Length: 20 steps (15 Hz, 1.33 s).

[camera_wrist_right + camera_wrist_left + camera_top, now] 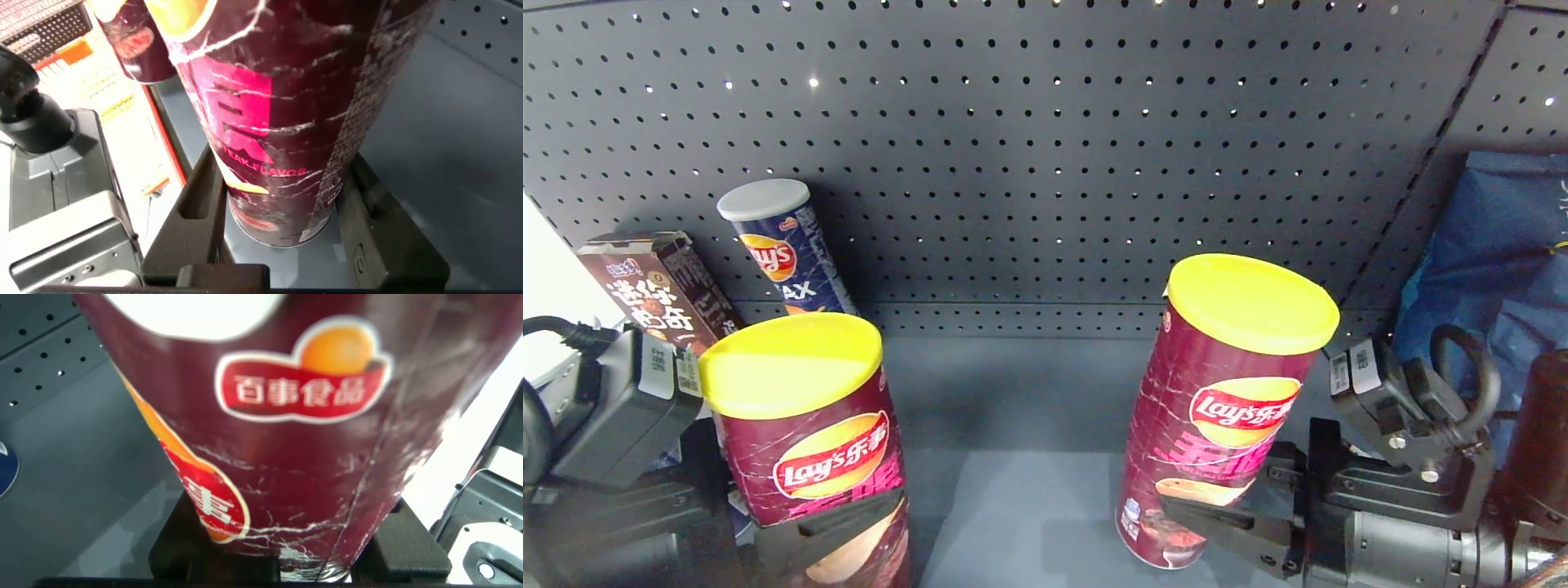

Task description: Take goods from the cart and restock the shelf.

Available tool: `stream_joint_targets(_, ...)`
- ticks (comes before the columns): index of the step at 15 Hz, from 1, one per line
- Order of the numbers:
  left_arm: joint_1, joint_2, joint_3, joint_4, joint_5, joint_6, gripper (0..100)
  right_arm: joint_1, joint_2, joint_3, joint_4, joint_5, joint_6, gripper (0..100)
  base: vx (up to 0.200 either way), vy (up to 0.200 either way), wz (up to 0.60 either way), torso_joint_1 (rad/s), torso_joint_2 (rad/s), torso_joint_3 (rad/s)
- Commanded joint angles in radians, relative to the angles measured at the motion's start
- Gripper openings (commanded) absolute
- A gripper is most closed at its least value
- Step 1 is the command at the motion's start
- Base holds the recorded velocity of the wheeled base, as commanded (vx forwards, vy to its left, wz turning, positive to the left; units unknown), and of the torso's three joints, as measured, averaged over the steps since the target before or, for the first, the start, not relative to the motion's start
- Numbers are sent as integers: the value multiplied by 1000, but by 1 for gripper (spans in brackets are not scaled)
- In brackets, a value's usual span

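Nearest me, at the lower left of the head frame, my left gripper (809,531) had its jaws pinching a maroon can (805,433) with a yellow lid and a red-and-yellow oval logo. At lower right, the right gripper (1201,523) had its jaws pinching a second maroon can (1225,408), tilted, low over the grey shelf (1029,490). I couldn't tell whether it touched. Farther back, at upper left, a brown box (658,290) with white characters and a navy can (780,249) leaned by the pegboard (1054,163).
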Motion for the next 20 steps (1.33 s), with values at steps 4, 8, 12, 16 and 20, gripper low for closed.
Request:
stream_joint_targets(4,6,1,-1,-3,0,0,0,3,-9,44,-17,1,-7,0,0,0,0,0,0,0)
stream_joint_targets(8,9,1,-3,-5,0,0,0,3,-9,85,-53,4,-7,0,0,0,0,0,0,0)
stream_joint_targets(12,9,1,-5,-5,0,0,0,3,-7,97,-63,5,-8,0,0,0,0,0,0,0)
stream_joint_targets(16,9,2,-12,-5,0,0,0,1,2,104,-63,7,-8,0,0,0,0,0,0,0)
stream_joint_targets(20,9,2,-12,-5,-1,0,0,1,11,110,-63,7,-8,0,0,0,0,0,0,0)
